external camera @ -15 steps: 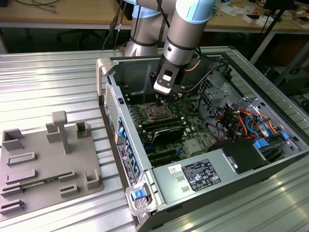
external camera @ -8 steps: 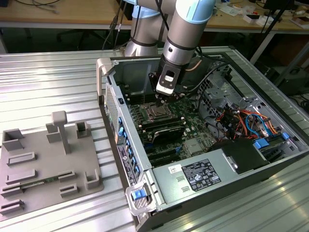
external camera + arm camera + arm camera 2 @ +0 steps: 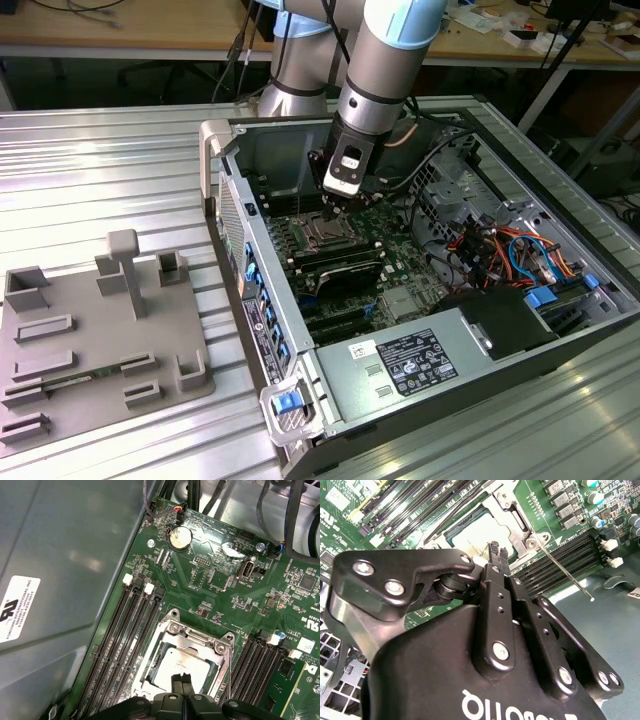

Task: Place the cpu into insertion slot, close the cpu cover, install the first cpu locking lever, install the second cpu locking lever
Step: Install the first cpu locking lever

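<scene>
The cpu point(image 3: 170, 666) shows its silver-grey top inside the insertion slot point(image 3: 322, 236) on the green motherboard. The cpu cover point(image 3: 192, 636), a silvery frame, lies down around the chip; in the second wrist view the cpu point(image 3: 472, 537) and cpu cover point(image 3: 517, 522) appear beyond the fingers. A thin metal locking lever point(image 3: 565, 572) sticks up from the socket corner, unlatched. My gripper point(image 3: 181, 680) hangs just above the chip with its black fingertips pressed together and nothing between them. In the exterior view the gripper point(image 3: 333, 203) is inside the open computer case, right over the socket.
Long black memory slots point(image 3: 122, 635) flank the socket on both sides. The grey case wall point(image 3: 65, 555) stands close by. A grey power supply box point(image 3: 420, 365) sits at the case front, coloured cables point(image 3: 500, 250) at the exterior view's right, and a grey fixture plate point(image 3: 90, 340) at its left.
</scene>
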`<state>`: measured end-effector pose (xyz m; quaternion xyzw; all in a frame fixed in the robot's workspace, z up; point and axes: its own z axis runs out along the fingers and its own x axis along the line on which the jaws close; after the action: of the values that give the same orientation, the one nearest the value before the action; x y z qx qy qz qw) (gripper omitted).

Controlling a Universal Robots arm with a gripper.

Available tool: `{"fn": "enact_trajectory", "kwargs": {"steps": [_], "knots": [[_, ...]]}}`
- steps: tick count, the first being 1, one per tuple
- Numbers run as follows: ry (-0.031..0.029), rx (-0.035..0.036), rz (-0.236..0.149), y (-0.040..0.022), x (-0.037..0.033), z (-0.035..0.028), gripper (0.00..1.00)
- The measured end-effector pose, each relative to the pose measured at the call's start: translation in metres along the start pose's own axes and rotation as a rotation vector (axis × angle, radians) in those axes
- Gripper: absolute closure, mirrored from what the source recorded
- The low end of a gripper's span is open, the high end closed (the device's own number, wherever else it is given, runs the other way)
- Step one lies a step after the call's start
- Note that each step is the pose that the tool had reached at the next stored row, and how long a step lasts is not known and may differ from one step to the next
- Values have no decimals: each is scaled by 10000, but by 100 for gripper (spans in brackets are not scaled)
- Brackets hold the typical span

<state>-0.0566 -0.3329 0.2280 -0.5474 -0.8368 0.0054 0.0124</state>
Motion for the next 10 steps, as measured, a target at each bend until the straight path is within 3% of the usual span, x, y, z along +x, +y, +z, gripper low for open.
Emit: {"fn": "enact_trajectory", "kwargs": {"steps": [10], "knots": [[-47,31,-2077,0,0,0,89]]}}
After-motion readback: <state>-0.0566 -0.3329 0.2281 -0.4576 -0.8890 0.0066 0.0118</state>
